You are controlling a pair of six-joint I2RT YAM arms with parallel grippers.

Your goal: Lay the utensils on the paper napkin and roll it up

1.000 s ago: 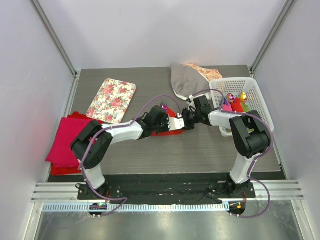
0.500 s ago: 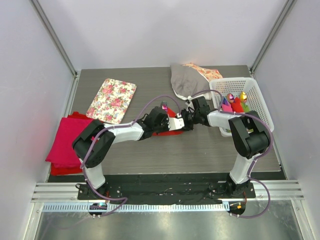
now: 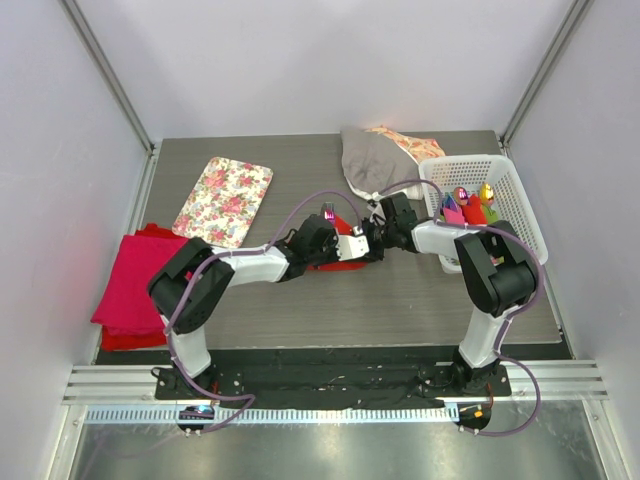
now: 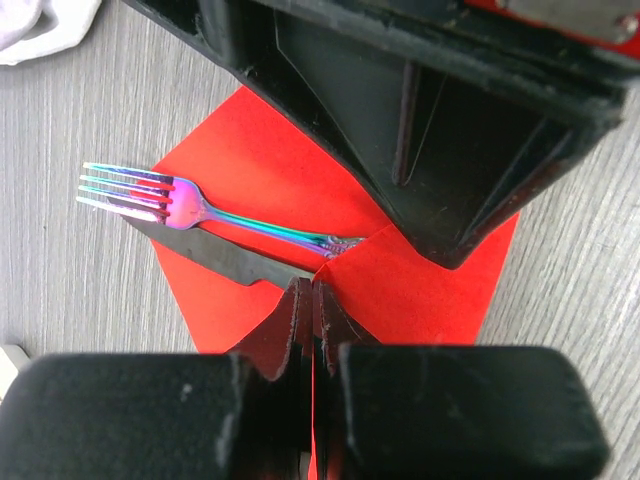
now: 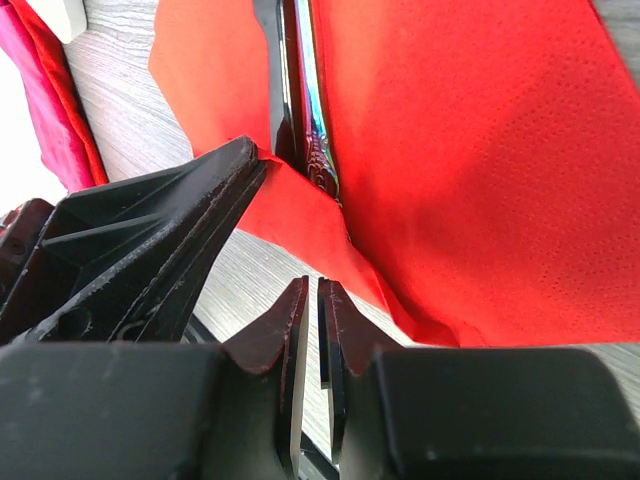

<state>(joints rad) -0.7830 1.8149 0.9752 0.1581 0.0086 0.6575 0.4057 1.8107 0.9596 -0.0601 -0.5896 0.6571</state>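
Grey wood-grain surface point(image 3: 300, 300), red paper napkin point(image 4: 250, 170) lying near the white basket point(image 3: 500, 165), left jaws pressing together on its folded corner, right jaws nearly meeting at its edge, grip hard to tell, fork point(image 4: 200, 208) and knife point(image 4: 200, 252) handles disappearing under the fold.

Right gripper point(image 3: 371, 238) now sits marginally further over the paper napkin point(image 3: 343, 264); left arm point(image 3: 250, 265) elbow is shifted toward it.

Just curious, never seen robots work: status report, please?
Left gripper shut on thin red paper napkin corner. Right gripper nearly shut, grip unclear. Iridescent metal fork and dark knife on napkin. Grippers crowded tip to tip.
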